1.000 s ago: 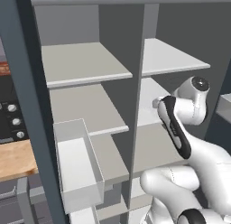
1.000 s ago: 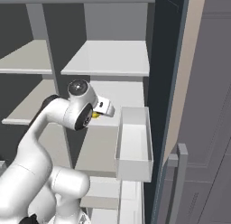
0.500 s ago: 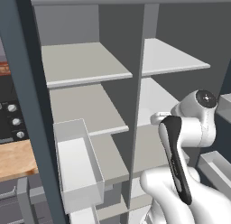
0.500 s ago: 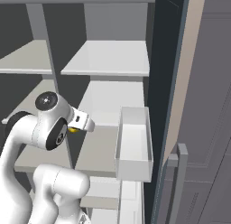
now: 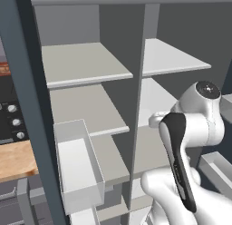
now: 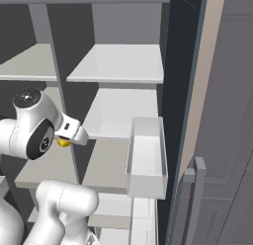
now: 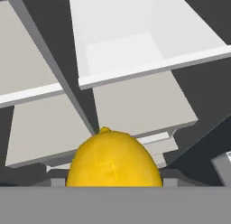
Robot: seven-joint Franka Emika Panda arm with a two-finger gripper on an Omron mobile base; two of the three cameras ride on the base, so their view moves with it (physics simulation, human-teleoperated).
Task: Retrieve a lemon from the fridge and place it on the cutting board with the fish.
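Lemon (image 7: 114, 161) sat bottom centre of the hand view, filling the spot where the fingertips come up, so the claw was pinching it. Right base view: claw (image 6: 69, 138) at left centre, a sliver of yellow lemon (image 6: 63, 142) peeking from under the white hand, in front of the fridge (image 6: 179, 66) divider. Fridge doors stood open, grey shelves (image 5: 84, 64) bare on both sides. White door bin (image 5: 78, 170) at lower left of the left base view; another bin (image 6: 146, 160) at lower centre-right of the right base view. Arm (image 5: 195, 124) was folded at right of the left base view. Black oven (image 5: 10, 119) with knobs and wooden tabletop (image 5: 17, 158) showed at the left edge.
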